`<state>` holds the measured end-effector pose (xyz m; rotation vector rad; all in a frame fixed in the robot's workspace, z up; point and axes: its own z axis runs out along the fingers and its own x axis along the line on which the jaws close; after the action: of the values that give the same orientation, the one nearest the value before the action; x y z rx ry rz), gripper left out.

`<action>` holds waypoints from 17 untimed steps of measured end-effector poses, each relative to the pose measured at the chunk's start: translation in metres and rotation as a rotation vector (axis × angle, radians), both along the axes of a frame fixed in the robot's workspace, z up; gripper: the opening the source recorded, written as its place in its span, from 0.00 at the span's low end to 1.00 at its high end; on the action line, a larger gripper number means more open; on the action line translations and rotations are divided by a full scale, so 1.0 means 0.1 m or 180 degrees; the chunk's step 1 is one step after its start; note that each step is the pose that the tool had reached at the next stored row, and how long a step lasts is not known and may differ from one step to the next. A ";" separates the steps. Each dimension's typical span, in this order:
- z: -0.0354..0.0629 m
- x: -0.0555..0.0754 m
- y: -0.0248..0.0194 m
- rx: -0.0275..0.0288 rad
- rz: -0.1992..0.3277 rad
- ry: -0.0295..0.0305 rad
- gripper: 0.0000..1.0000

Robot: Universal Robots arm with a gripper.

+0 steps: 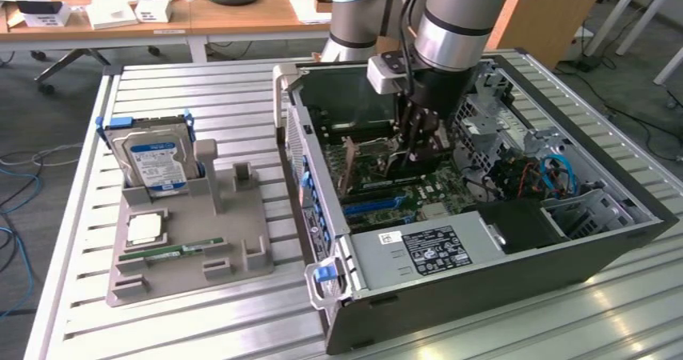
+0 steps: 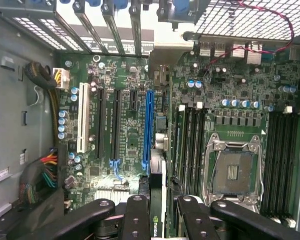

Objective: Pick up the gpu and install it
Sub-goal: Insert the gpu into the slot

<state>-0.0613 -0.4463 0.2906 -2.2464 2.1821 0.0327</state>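
**Exterior view.** The arm reaches into the open computer case (image 1: 481,300), which lies on its side on the slatted worktop (image 1: 213,328). The pincer (image 1: 412,162) hangs low over the boards at the centre of the frame. On the exterior view's left, a grey holder (image 1: 187,278) carries the hard drive (image 1: 155,162) and the green memory stick (image 1: 171,252). Some of its upright slots stand empty.

**Wrist view.** The pincer (image 2: 161,212) is closed on the gpu (image 2: 158,185), a thin card seen edge-on between the black fingers (image 2: 135,217). The card hangs close over the motherboard (image 2: 132,145), roughly in line with the long blue slot (image 2: 148,125). Contact with the slot cannot be told.

**Progress.** Pick-up and carry look complete. The card does not yet appear seated in the slot.
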 end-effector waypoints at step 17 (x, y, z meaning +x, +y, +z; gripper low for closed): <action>-0.017 -0.05 -0.047 0.0000 0.0000 0.0000 0.26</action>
<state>-0.0662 -0.4510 0.2889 -2.2465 2.1819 0.0326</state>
